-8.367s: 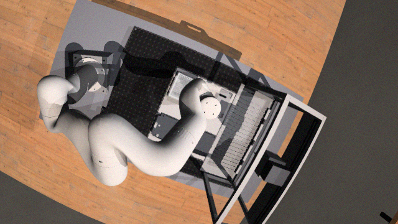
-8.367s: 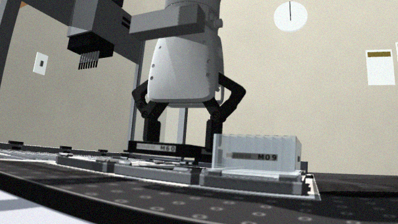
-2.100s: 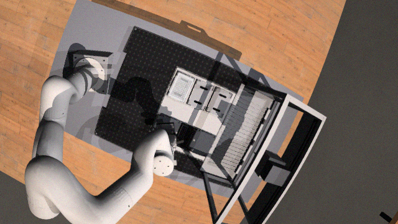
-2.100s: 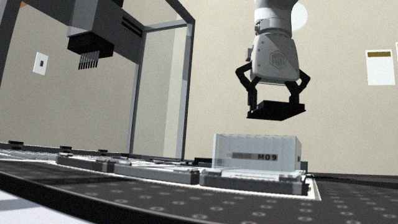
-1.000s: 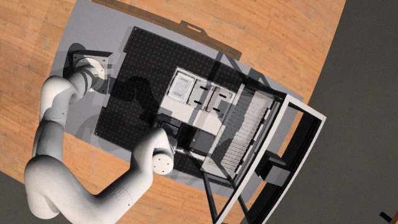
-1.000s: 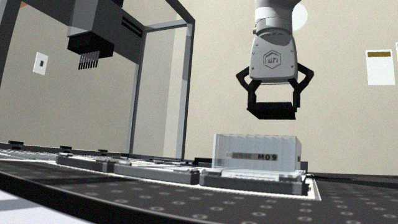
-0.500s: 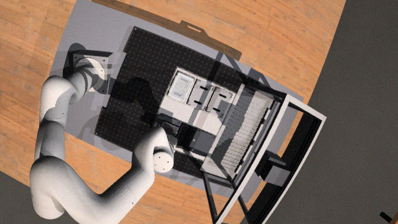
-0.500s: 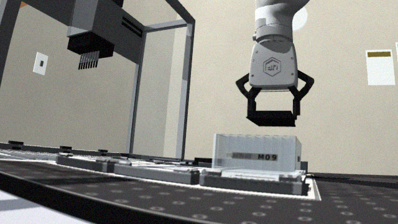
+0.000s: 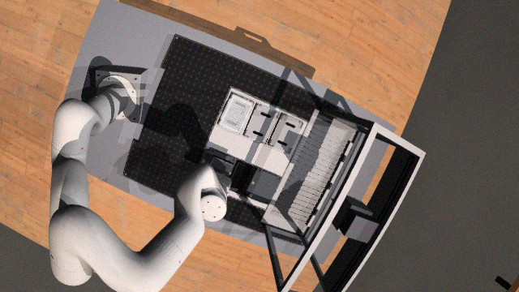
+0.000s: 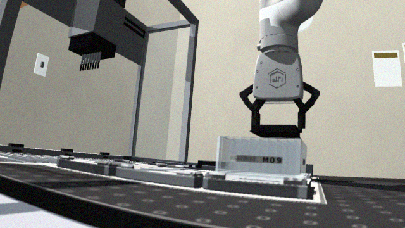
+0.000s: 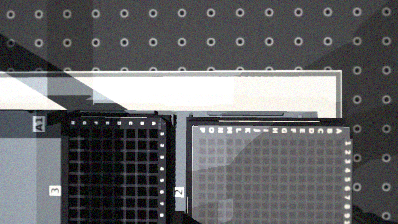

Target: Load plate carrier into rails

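M60 [image 11: 270, 175] is clamped in the tool [image 10: 276, 128]. Fingers are near full spread on the plate's edges, and the plate is level. It hangs above PC7 [image 9: 265, 182], not seated. In the exterior view it's a dark slab [image 10: 275, 132] that looks to sit just above M09 [image 10: 261, 155], but that's only line of sight.

Hidden/unclear:
- Top view: the arm's wrist covers the tool and the held plate.
- Wrist view: both plates are cut off at the bottom edge. No ID is readable on the held plate, only row letters A–P along its top edge and column numbers down its right edge.
- A black plate [image 11: 117, 170] lies on PC7 between markers "3" and "2", with an "A1" tag at its corner. Can't tell which site it's on.

Counts: three plates and three nests. M09 sits white in one nest; the other two [image 9: 260, 122] [image 9: 289, 130] are empty. Rails [image 9: 320, 170] are beyond the carrier, and everything stands on a perforated board [image 11: 200, 30] on the grey counter [image 9: 105, 36].
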